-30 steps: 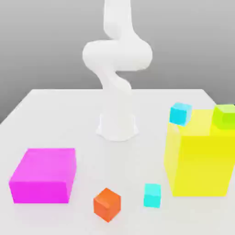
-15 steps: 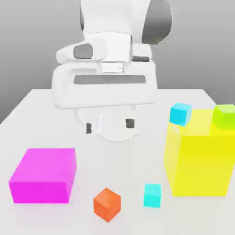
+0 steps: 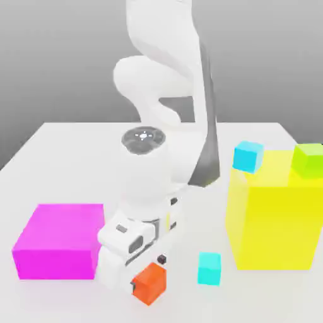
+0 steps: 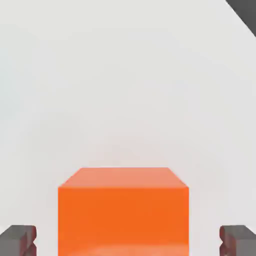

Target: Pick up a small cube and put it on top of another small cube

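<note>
Orange cube [image 3: 150,283] sits on the white table [image 3: 69,145] near its front edge, just past the pink block [image 3: 58,241] on the exterior view's left, and the gripper [image 3: 148,272] is down over it. In the hand view the cube [image 4: 123,212] lies squarely between the two dark fingertips [image 4: 18,240], which stand wide apart with clear table showing on each side, so nothing is gripped yet. It looks like a rigid, light block with flat, smooth faces; I judge it should be pinched on the two opposite side faces, low and centred, to keep it from twisting or slipping. Further toward the exterior view's right, a light-blue cube [image 3: 209,268] rests on the table, a likely base for stacking. Beyond it stands the tall yellow block [image 3: 274,221], carrying another blue cube [image 3: 248,156] and a green cube [image 3: 308,159].
</note>
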Robot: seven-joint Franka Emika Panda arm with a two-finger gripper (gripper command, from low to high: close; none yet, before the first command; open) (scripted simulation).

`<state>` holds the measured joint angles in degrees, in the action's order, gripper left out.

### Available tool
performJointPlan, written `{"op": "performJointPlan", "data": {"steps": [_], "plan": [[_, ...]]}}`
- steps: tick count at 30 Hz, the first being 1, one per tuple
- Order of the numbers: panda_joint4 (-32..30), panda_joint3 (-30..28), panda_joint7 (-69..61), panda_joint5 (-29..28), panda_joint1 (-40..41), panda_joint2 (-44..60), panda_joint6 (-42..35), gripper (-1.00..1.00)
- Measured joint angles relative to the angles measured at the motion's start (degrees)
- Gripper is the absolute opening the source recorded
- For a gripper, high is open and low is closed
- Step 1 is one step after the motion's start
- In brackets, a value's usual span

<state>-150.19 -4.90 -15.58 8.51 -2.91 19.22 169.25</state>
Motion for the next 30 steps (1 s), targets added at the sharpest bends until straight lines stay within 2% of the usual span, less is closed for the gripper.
{"op": "performJointPlan", "data": {"steps": [5,8,12,16,22,30], "plan": [[0.12,0.31,-0.1,0.14,0.28,0.6,0.36,-1.0],[-0.62,-1.23,1.1,-1.45,-0.91,-3.24,-2.73,-1.0],[-2.03,-2.99,3.81,-5.52,-1.9,-11.27,-9.18,-1.0],[-2.03,-2.9,3.52,-12.93,-2.94,-19.55,-15.25,-1.0],[-1.94,-1.77,-2.28,-18.46,-3.96,-31.1,-23.49,-1.0],[-2.56,-2.04,-14.45,-20.18,-5.89,-43.1,-31.07,-1.0]]}}
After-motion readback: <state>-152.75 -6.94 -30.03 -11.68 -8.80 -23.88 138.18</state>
